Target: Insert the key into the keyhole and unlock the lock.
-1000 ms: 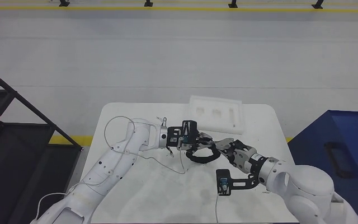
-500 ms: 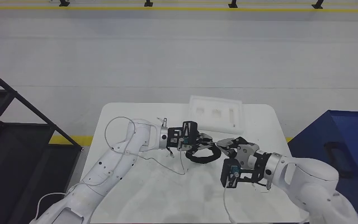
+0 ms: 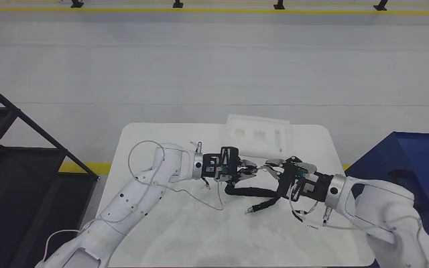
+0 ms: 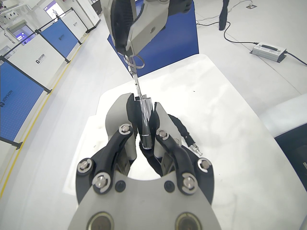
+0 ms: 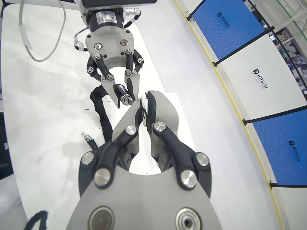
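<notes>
Jaws: my left gripper (image 4: 144, 102) clamps the lock cylinder (image 4: 146, 120); my right gripper (image 5: 144, 102) pinches the key (image 4: 136, 84).
Cable (image 3: 265, 194): loop has sprung open, pin (image 3: 249, 210) at the cylinder's 6 o'clock, so likely unlocked.

Left arm (image 3: 137, 194) comes in from the near-left, right arm (image 3: 369, 201) from the near-right. Both forearms are high over the desk (image 3: 201, 231), wrists roughly level, tools facing tip to tip at mid-desk. Left tool (image 4: 144, 107) is clamped on the lock (image 4: 146, 123) barrel. Right tool (image 5: 143, 107) is pinched tight on the key (image 4: 136, 82) head. Tool tips are just apart.
</notes>
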`<action>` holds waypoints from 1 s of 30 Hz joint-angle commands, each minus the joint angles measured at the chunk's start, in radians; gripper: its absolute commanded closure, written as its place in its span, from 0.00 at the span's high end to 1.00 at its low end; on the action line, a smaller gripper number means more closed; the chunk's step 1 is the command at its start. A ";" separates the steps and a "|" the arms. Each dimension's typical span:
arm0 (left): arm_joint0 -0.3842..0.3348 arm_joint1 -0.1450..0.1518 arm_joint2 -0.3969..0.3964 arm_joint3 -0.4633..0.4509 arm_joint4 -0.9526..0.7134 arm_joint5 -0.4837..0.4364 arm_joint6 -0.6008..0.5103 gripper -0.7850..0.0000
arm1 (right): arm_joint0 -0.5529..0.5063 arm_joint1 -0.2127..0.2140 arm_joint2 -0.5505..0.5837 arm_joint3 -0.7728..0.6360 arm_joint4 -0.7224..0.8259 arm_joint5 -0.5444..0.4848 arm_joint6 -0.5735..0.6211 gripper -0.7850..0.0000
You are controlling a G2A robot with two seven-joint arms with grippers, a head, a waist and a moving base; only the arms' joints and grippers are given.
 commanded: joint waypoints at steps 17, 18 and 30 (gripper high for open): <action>0.046 0.011 0.026 0.124 0.075 0.037 -0.030 0.00 | -0.032 0.012 0.065 0.080 0.297 0.031 0.087 1.00; 0.047 0.010 0.034 0.132 0.080 0.038 -0.032 0.00 | -0.035 0.012 0.069 0.083 0.307 0.031 0.090 1.00; 0.027 -0.012 0.139 0.219 0.151 0.040 -0.049 1.00 | -0.019 0.017 0.044 0.143 0.381 0.006 0.096 1.00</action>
